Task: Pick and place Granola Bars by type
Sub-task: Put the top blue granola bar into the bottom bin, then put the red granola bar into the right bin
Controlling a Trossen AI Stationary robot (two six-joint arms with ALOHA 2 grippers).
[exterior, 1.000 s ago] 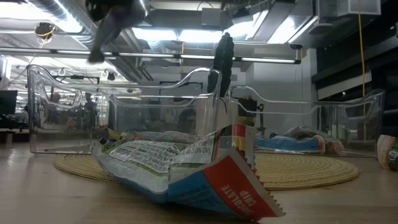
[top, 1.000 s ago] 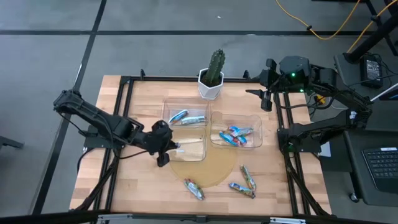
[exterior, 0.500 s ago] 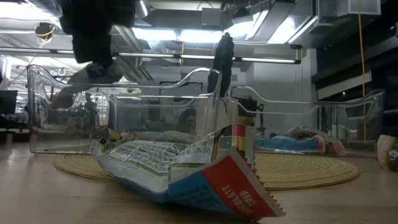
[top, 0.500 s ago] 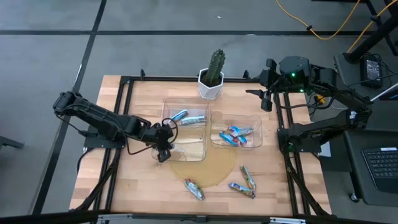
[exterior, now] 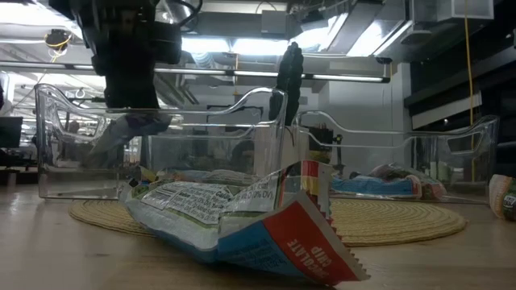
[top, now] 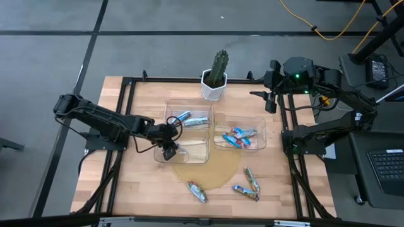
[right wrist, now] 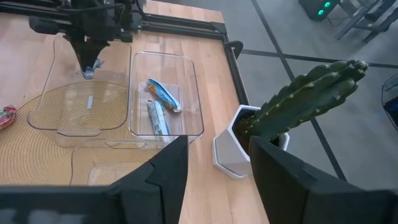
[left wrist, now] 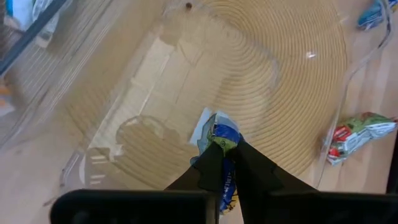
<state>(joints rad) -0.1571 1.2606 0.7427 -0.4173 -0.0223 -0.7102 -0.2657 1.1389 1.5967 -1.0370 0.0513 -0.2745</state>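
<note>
Wrappers lie close by: one crumpled granola bar [exterior: 242, 221] sits flat on the wood, long side across the low view. Behind it, the left gripper [top: 169, 150] hangs over the near clear bin [top: 184, 150], pinching a blue bar [left wrist: 222, 158] that points down into it. Far back, the right gripper [top: 270, 101] waits, fingers spread, holding nothing, near the cactus [top: 218, 68].

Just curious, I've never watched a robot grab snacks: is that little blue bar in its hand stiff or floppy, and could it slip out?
Probably light and a bit floppy: the blue bar hangs from the left hand, which pinches one end, and its wrapper crumples. The shiny foil looks slippery, so it might slide. Dropped, it would likely land flat in the clear bin, not roll.
</note>
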